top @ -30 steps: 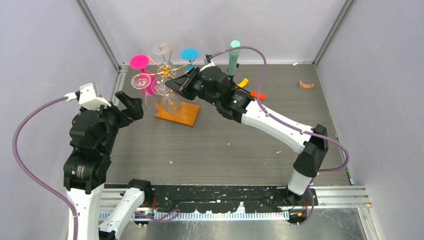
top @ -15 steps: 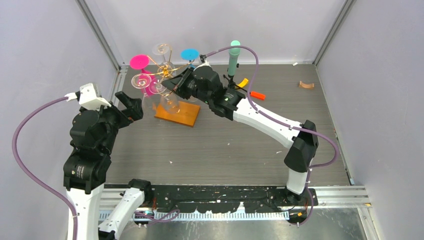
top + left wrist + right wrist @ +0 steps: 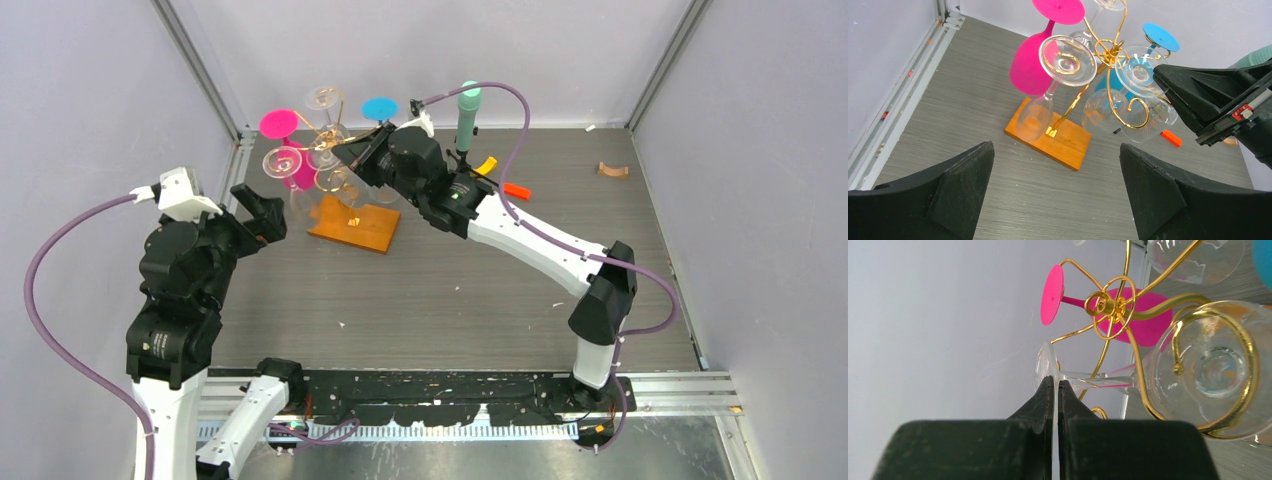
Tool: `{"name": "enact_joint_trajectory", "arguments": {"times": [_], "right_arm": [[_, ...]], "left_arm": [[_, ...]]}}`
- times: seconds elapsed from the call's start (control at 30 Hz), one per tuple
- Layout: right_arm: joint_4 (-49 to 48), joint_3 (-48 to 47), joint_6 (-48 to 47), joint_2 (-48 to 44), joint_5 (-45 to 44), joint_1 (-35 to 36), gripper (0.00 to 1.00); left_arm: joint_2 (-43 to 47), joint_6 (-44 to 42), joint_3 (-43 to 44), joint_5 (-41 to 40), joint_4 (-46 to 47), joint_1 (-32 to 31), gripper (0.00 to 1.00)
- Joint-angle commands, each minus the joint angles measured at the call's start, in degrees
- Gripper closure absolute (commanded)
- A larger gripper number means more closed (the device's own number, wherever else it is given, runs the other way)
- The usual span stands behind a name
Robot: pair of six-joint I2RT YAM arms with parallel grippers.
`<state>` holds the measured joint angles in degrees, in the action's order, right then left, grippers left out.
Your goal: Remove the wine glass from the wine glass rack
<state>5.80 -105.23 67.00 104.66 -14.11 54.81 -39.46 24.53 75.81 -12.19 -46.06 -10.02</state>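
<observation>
From above, the wine glass rack (image 3: 354, 226) stands at the far left of the table (image 3: 500, 290); the right tool (image 3: 352, 152) is at its gold scrolls from the right side, and the clear wine glass (image 3: 372, 190) hangs just under it, bowl down; the left tool (image 3: 262, 210) waits well apart on the rack's left, jaws wide and holding nothing; the right arm is plainly the nearer.

From the left wrist, the glass hangs upside down, its foot (image 3: 1140, 72) uppermost, clear above its scroll, and its long axis running down to the bowl; the tip of the right tool touches the right edge of the foot.

From the right wrist, the jaws are pressed together with only a sliver between them; the foot stands edge-on in line with that sliver, so I judge its rim to be pinched; the stem (image 3: 1098, 380) runs off to the right, square to the fingers (image 3: 1045, 405); a gold curl (image 3: 1248, 365) overlaps the bowl, around it or in front I cannot tell; getting free likely means moving the bowl clear of that curl.
</observation>
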Motion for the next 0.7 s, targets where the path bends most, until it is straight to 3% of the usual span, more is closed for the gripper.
{"name": "enact_joint_trajectory", "arguments": {"times": [0.0, 0.57, 0.67], "right_arm": [[-2.95, -1.01, 0.96, -4.28, -6.04, 0.39, 1.00], [-1.44, 6.35, 6.96, -12.31, -4.66, 0.48, 1.00], [0.66, 7.00, 7.97, -13.50, -4.18, 0.48, 1.00]], "left_arm": [[0.34, -1.59, -0.09, 2.27, 0.98, -0.26, 0.00], [0.08, -3.26, -1.37, 8.67, 3.22, -0.28, 0.00], [0.28, -5.76, -2.23, 13.62, 4.85, -0.27, 0.00]]}}
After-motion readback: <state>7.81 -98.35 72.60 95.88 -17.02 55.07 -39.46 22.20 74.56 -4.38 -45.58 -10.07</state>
